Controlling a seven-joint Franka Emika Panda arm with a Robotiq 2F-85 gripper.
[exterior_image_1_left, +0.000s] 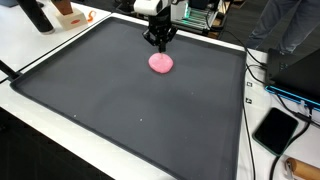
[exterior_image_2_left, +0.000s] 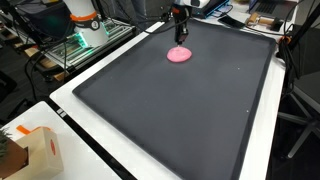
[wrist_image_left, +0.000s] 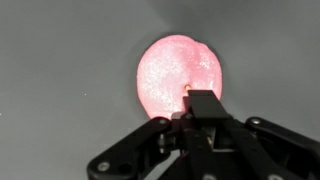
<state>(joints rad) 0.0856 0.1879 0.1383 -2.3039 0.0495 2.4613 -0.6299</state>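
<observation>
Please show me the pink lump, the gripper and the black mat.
pink lump (exterior_image_1_left: 161, 63), in an exterior view, its middle.
gripper (exterior_image_1_left: 160, 46), in an exterior view, between its fingertips.
black mat (exterior_image_1_left: 120, 120), in an exterior view, bare surface.

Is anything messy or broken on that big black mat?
Nothing looks spilled or broken. The round pink blob lies flat and alone on the dark grey mat, near one edge, with the black gripper right over it. The only odd bit is a slight dent in the blob's rim, seen in the wrist view.

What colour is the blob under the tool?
The blob is pink; the wrist view shows it best.
</observation>
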